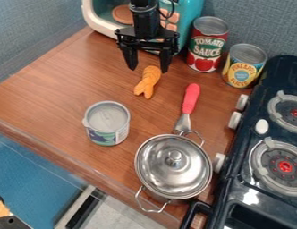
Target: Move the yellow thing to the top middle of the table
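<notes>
In the camera view, a wide brown surface (49,96) holds the loose things, and the black tool (148,70) hangs over the upper middle of it. The tool is wide open, with its two fingers well apart and nothing held in them. The yellow thing (148,82) lies flat on the surface just under it, its fat top end about in line with the gap. It is more orange than yellow, bumpy and bent, and it splits into two thin ends at the bottom. It looks like a light toy, likely a bit stiff, not slippery and not easy to break. The best place to pinch it is across the fat part, from side to side. A pinch on the thin ends could let it swing or twist away. Of the things that can hold stuff, the silver pot (167,199) is the biggest. Its shiny lid (158,163) is on, so I can't see what is in it. The tall red can (203,61) has a closed top. The can with a gray lid (108,136) is shut too, and so is the yellow-label can (242,74), so what is in them stays a secret.
</notes>
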### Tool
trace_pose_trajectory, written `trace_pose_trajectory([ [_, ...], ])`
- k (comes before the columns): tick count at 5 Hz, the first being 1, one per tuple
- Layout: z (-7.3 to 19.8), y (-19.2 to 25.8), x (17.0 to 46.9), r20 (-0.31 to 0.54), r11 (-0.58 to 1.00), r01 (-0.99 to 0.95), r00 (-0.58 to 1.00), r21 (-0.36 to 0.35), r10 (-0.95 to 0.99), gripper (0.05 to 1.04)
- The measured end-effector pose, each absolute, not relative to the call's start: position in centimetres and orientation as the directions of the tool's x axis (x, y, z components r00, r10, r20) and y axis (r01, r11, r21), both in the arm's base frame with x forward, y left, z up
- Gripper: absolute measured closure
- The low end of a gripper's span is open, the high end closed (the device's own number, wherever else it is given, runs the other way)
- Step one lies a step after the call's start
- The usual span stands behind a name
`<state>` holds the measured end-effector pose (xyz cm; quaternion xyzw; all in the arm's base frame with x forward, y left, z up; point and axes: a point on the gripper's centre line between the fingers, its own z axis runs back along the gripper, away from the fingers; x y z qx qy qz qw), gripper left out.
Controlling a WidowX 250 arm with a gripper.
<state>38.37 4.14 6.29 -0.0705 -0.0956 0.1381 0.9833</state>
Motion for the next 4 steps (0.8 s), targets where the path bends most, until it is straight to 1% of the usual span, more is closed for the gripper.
trace_pose_trajectory([
  [1, 6.3, 4.1, 38.3, 0.161, 0.951, -0.258, 0.945, -0.171, 0.286, 0.084],
  [2, 6.4, 3.9, 38.0, 0.138, 0.945, -0.255, 0.948, -0.208, 0.286, 0.083],
  [3, 6.5, 3.0, 38.6, 0.182, 0.966, -0.161, 0.963, -0.202, 0.199, 0.083],
  [4, 9.0, 0.8, 39.2, 0.251, 0.978, -0.076, 0.960, -0.194, 0.125, 0.083],
])
